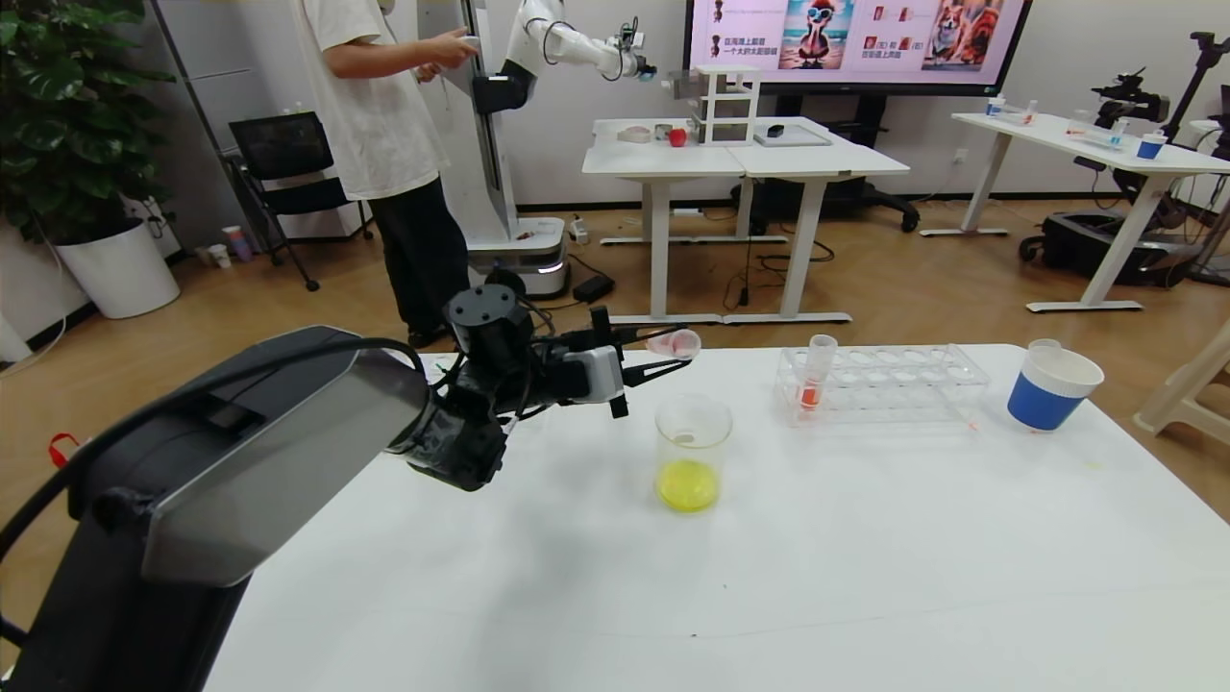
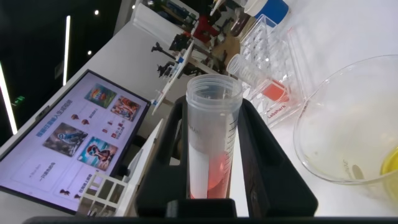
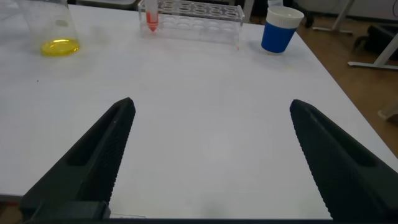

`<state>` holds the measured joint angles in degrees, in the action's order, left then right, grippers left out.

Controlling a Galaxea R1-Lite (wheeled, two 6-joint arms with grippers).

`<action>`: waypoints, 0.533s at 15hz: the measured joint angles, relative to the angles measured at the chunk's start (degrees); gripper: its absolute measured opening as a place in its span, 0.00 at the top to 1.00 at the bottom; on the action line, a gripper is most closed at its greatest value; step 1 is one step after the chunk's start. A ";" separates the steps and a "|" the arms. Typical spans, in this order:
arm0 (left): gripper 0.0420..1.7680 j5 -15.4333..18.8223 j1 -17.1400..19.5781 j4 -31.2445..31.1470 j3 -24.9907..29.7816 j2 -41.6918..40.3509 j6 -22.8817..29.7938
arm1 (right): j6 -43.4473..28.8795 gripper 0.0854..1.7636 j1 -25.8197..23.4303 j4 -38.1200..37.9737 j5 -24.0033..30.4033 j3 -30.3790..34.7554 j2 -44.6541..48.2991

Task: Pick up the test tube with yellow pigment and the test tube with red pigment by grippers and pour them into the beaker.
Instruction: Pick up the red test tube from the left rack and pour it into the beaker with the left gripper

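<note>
white table (image 1: 865, 577) carries the beaker (image 1: 692, 450), tube rack (image 1: 889, 380), paper cup (image 1: 1052, 384).

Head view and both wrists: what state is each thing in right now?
Beaker: upright, yellow liquid at the bottom.
Held red test tube: tipped near level above the beaker, red liquid inside.
Rack tube: upright, red liquid.
Left tool: shut on the tube.
Right tool: open, holding nothing.
Paper cup: upright.

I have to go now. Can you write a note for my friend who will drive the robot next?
Left gripper: shut on a test tube with red pigment, lying nearly level above the beaker.
Right gripper: open, empty, low over the table.
Done: yellow liquid sits in the beaker.
Left: tip the red in.
A second red tube stands in the rack.
</note>
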<state>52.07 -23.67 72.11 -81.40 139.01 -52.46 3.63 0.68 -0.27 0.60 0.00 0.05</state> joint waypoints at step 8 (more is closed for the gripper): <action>0.74 -1.24 -0.28 0.33 -0.61 0.79 -10.28 | 0.00 0.02 0.00 0.00 0.00 0.00 0.00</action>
<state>50.82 -23.95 72.44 -82.01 139.80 -62.73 3.63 0.68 -0.27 0.60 0.00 0.05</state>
